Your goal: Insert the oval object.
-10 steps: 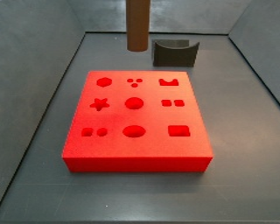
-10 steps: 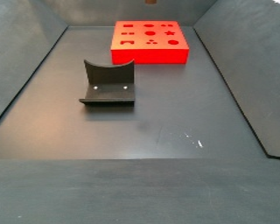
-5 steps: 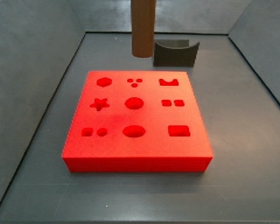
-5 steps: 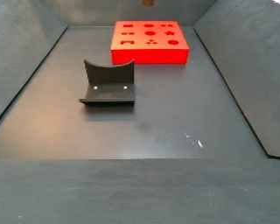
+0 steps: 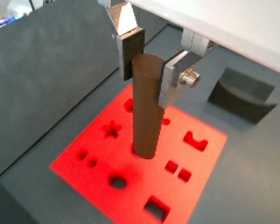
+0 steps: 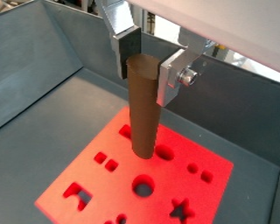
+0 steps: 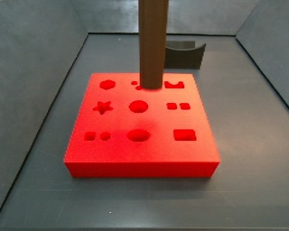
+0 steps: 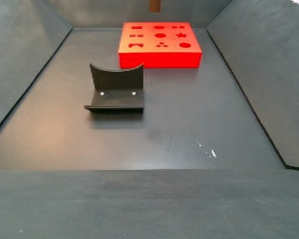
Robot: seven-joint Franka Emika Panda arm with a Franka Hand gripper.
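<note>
Peg in hand: my claw (image 5: pixel 152 63) grips the oval object (image 5: pixel 147 105) upright above the red block (image 7: pixel 141 126), lower tip near the middle holes, not yet in the oval hole (image 7: pixel 138 135); alignment and insertion remain.
</note>
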